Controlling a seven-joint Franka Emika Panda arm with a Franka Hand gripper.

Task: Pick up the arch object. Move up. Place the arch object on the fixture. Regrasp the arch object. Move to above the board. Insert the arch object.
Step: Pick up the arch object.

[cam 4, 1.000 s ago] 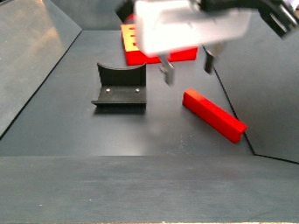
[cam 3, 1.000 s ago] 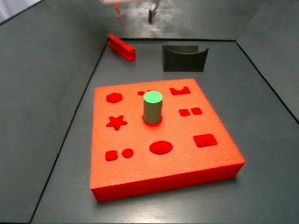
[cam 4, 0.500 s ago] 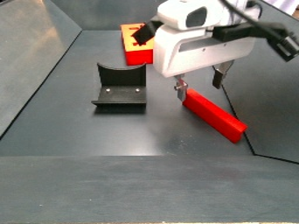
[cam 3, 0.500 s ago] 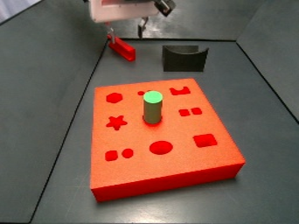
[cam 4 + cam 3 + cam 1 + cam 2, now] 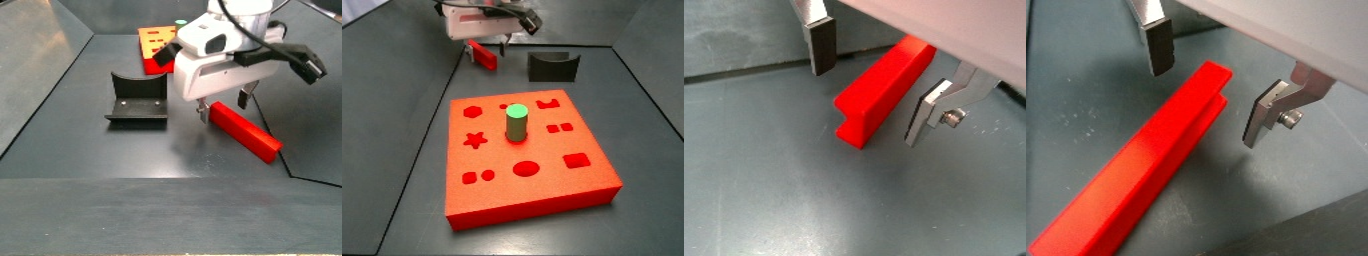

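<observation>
Wrist views, claw (image 5: 875, 90) open astride smooth elongated red arch object (image 5: 882, 90)

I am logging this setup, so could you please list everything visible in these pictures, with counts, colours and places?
Board: one, red slab with shaped holes, in the middle of the floor.
Peg: one, green cylinder, standing upright in the board.
Arch object: one, bright red long block, lying on the floor beside the fixture, between the open fingers in both wrist views.
Fixture: one, dark grey-black, on the floor apart from the arch object.
Gripper: one, silver fingers with dark pads, low over one end of the arch object, open.
</observation>
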